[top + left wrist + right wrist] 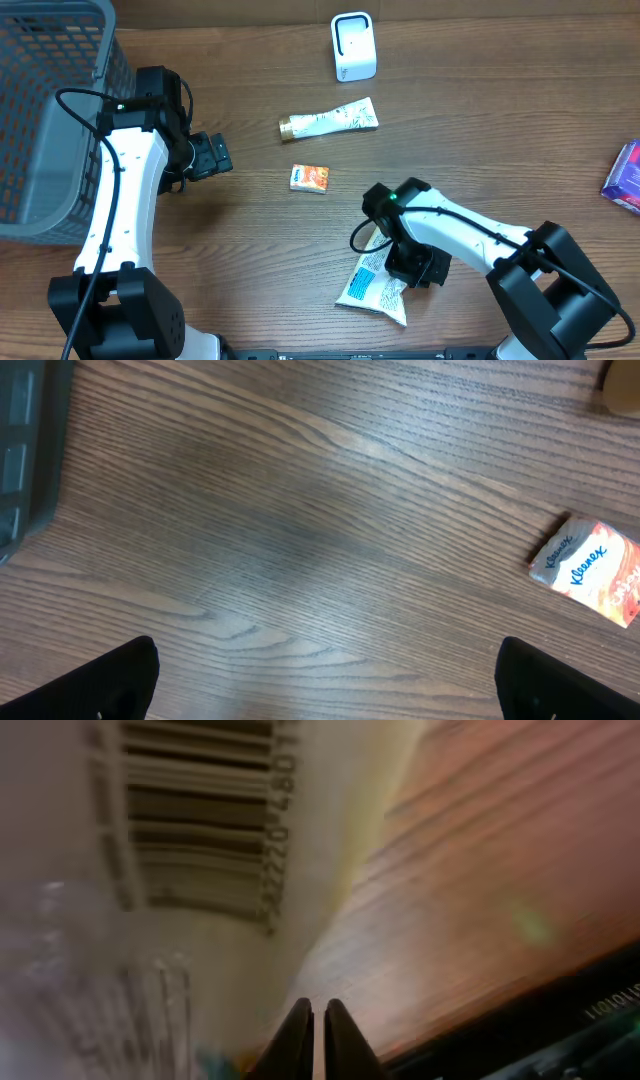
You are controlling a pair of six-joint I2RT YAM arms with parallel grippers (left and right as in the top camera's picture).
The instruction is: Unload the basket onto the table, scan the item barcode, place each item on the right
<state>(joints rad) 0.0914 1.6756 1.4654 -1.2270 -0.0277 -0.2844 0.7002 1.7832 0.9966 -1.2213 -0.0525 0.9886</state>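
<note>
My right pincer (312, 1020) is shut beside the edge of the pouch (372, 290), whose barcode (190, 840) faces my wrist camera. The pouch is well apart from the scanner (353, 45), toward my side of the table. My left pincer (330, 682) hangs released, well apart from the scanner, off to its left.

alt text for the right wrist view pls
Extreme close-up of a white packet with its barcode filling the left side, blurred. The right tool sits shut at the bottom centre against the packet's edge, with brown wooden table to the right.
</note>
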